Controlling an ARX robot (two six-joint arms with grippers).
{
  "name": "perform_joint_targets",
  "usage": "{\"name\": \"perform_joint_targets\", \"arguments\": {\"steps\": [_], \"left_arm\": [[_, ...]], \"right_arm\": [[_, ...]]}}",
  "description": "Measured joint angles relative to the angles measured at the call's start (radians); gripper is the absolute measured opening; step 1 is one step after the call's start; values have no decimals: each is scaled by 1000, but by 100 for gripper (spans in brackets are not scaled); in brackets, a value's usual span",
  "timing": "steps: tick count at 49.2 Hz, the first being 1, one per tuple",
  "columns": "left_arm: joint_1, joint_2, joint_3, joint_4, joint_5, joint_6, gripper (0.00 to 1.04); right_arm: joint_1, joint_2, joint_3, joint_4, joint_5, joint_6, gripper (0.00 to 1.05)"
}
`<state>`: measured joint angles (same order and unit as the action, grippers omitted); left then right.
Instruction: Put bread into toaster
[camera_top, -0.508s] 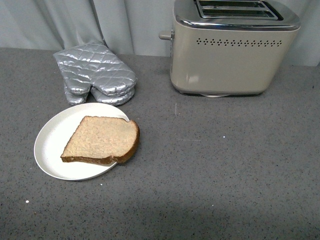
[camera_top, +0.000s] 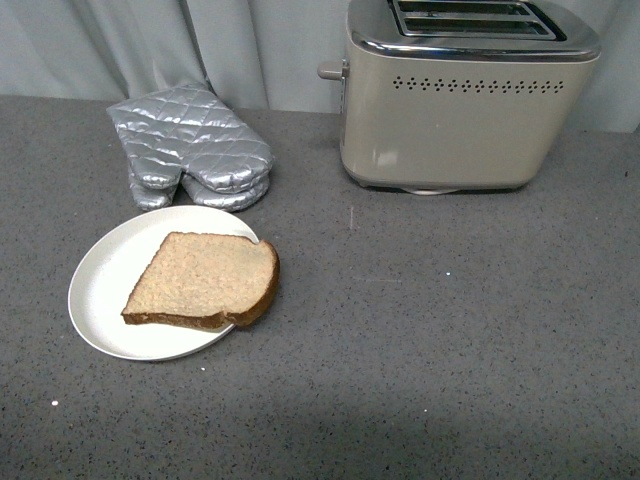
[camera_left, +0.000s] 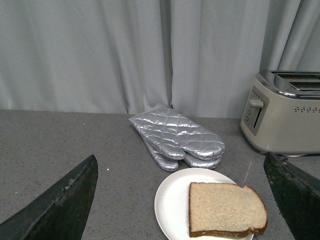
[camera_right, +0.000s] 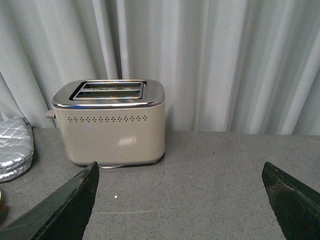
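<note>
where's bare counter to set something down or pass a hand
Widest free patch: the counter in front of the toaster, right of the plate with the bread. Also bare along the near edge. Crowded: the oven mitts sit close behind the plate, leaving a thin gap.

We see a pair of silver quilted oven mitts (camera_top: 190, 145), stacked one on the other, lying on a speckled grey countertop (camera_top: 430, 340) toward its back edge. Just in front of them sits a round white plate (camera_top: 100, 280). Pale grey curtains (camera_top: 260, 45) hang in folds behind the counter.
</note>
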<state>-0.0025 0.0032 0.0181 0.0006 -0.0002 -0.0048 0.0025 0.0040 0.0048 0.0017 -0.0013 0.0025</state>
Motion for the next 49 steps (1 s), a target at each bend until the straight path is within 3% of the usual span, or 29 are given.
{"name": "perform_joint_targets", "arguments": {"steps": [16, 21, 24, 39, 49], "left_arm": [[0, 0, 0, 0, 0, 0, 98], [-60, 109, 56, -158, -152, -121, 98], [-73, 201, 70, -177, -149, -203, 98], [9, 853, 190, 206, -24, -262, 98], [42, 1261, 314, 302, 45, -228, 98]], "right_arm": [[0, 0, 0, 0, 0, 0, 95], [0, 0, 0, 0, 0, 0, 95], [0, 0, 0, 0, 1, 0, 95], [0, 0, 0, 0, 0, 0, 95], [0, 0, 0, 0, 0, 0, 95]]}}
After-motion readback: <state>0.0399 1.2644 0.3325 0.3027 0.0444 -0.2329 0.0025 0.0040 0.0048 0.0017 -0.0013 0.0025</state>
